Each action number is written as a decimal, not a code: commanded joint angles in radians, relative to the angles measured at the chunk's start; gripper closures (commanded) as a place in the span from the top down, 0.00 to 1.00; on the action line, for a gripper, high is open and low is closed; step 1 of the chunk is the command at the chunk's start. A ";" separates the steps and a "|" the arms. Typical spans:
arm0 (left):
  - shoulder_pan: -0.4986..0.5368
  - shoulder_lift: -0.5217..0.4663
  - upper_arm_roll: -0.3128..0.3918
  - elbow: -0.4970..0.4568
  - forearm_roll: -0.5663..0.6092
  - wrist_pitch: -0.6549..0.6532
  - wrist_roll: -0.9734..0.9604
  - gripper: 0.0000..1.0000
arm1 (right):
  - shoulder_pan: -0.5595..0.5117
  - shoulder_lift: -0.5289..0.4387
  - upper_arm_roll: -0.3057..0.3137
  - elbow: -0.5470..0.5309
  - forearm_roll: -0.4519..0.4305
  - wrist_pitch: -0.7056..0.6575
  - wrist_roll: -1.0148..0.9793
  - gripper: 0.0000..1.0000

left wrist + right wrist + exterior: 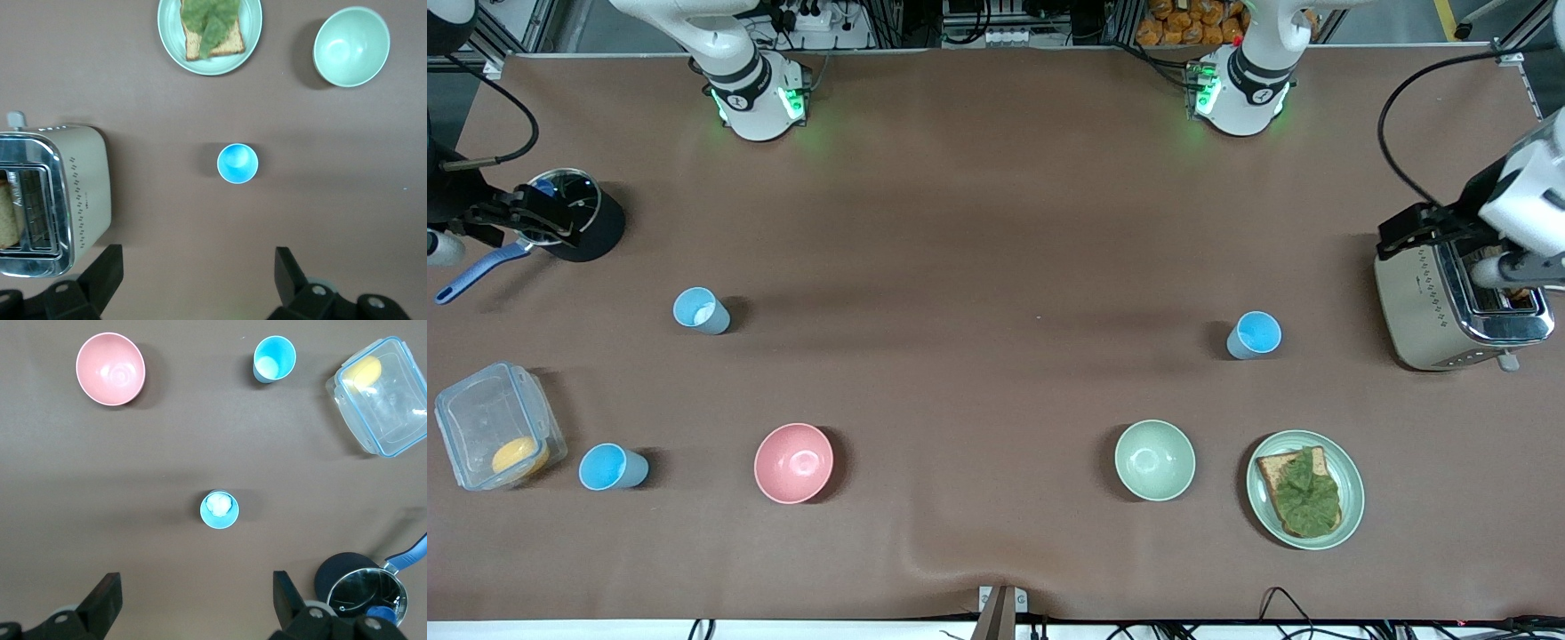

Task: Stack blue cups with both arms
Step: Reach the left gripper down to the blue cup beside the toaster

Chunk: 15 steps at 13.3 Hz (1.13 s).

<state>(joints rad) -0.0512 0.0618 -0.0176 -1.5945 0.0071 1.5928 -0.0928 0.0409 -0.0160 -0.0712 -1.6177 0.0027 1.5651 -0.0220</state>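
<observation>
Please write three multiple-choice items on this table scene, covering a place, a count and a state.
1. Where is the left tool?
A. over the toaster
B. inside the pink bowl
C. on the plate

2. How many blue cups stand on the table?
A. one
B. three
C. five

3. How is the right tool?
A. shut on a cup
B. shut on nothing
C. open, holding nothing

Answers:
1 A, the front view shows it above the toaster.
2 B, there are cups at and.
3 C, its fingers stand spread with bare table between them.
</observation>
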 commanded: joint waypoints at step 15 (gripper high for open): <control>0.021 0.168 -0.019 -0.608 -0.006 0.832 0.028 1.00 | -0.001 0.050 0.014 -0.011 0.000 -0.005 0.002 1.00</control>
<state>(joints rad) -0.0390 0.1964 -0.0320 -2.2037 0.0071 2.3836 -0.0928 0.0414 0.0097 -0.0629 -1.6322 0.0027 1.5587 -0.0221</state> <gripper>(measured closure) 0.000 0.000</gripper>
